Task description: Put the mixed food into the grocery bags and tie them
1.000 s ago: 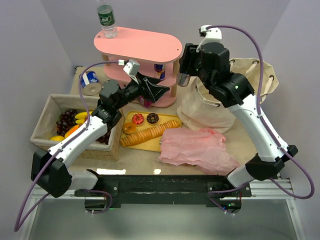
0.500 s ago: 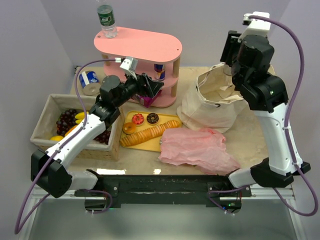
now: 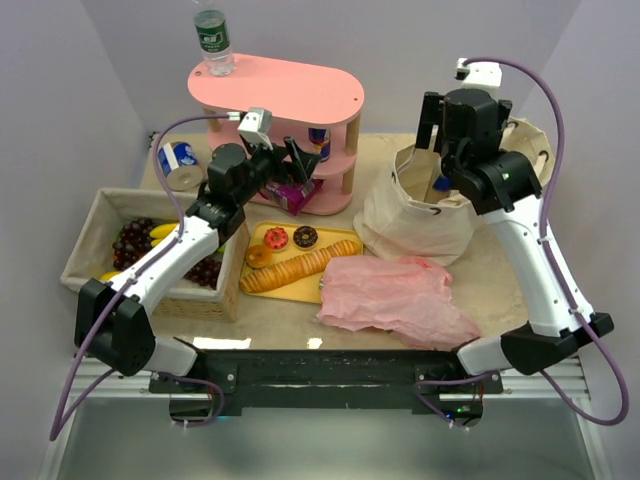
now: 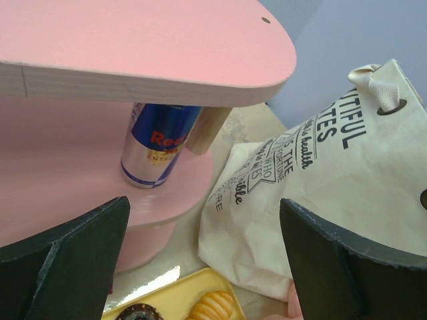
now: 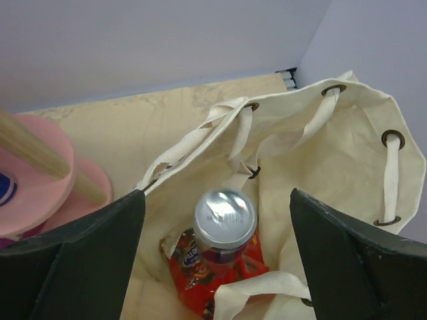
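The beige canvas bag (image 3: 415,222) stands open at the right. In the right wrist view a silver-topped drink can (image 5: 225,219) stands inside the bag (image 5: 333,157) on a red snack packet (image 5: 197,283). My right gripper (image 3: 445,150) hangs open and empty just above the bag mouth (image 5: 217,200). My left gripper (image 3: 303,160) is open and empty beside the pink shelf's lower tier, facing a blue and silver can (image 4: 157,147). The pink plastic bag (image 3: 395,295) lies flat at the front. A water bottle (image 3: 213,40) stands on the shelf top.
The pink three-tier shelf (image 3: 290,88) stands at the back. A woven basket (image 3: 90,235) at the left holds grapes, bananas and fruit. A yellow tray (image 3: 262,232) holds doughnuts and bread. A blue can (image 3: 180,160) lies at the back left. A magenta packet (image 3: 291,196) sits under the shelf.
My right gripper carried a can from the shelf, came over the canvas bag and is open now with the can inside. My left gripper drew back slightly from the shelf.
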Controlling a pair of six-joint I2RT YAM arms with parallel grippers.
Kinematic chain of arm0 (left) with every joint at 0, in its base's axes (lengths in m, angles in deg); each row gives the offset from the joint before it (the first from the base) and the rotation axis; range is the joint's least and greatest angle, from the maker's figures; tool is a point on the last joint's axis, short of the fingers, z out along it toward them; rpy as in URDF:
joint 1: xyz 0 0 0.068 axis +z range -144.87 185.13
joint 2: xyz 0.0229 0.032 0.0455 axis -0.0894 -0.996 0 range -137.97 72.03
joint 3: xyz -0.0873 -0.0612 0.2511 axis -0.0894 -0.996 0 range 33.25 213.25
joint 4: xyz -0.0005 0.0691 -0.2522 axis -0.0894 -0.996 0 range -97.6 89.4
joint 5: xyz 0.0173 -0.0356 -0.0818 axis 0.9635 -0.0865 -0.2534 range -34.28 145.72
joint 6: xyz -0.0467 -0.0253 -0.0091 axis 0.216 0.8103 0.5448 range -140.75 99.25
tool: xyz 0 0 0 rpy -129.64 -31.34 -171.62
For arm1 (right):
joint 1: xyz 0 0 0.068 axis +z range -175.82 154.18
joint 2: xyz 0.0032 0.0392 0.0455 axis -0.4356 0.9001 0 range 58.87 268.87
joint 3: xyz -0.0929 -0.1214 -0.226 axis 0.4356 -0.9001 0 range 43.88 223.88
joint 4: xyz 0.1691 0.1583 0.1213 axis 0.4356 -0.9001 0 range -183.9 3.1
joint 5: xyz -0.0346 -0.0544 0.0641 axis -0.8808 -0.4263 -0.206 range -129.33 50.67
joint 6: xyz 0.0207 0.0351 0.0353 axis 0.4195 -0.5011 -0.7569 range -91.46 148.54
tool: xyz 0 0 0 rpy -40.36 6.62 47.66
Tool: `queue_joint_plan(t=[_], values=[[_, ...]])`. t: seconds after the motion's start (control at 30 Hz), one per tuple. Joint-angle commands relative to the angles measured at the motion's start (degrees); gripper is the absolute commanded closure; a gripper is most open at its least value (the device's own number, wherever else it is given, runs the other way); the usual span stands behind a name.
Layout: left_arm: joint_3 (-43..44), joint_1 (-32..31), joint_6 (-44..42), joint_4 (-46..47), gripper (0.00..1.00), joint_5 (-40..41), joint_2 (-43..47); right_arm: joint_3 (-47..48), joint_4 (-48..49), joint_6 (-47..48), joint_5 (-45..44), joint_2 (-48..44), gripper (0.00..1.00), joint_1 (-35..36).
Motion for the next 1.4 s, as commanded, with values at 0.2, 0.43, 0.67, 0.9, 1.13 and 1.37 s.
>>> queue_joint_plan(t=[0.2,0.43,0.67,0.9,1.13,1.37], values=[[0.0,2.9,-1.2,8.7,0.0,-1.7,-0.6,-4.1,15.5,1.2,20.2,-7.2,0.12,3.3],[-3.4,9.2,-1.1,5.6,0.01,-1.8,4.0,-17.0,30.1,-10.7,27.6,-5.9,0.15,15.1],[-6.7,11.8,-3.7,1.5,0.01,-0.3,9.7,-26.9,40.1,-13.0,29.1,-2.0,0.21,19.2],[-10.1,12.2,-2.4,1.7,0.01,-0.6,13.2,-34.9,56.6,-12.1,14.7,2.1,0.21,19.3],[-14.6,12.2,-1.6,1.9,0.01,-0.9,16.6,-40.7,73.5,-7.9,12.6,8.2,0.24,19.1],[-15.6,12.2,-1.7,0.8,0.01,-1.4,18.8,-41.7,87.7,-3.7,11.5,14.9,0.2,18.3]])
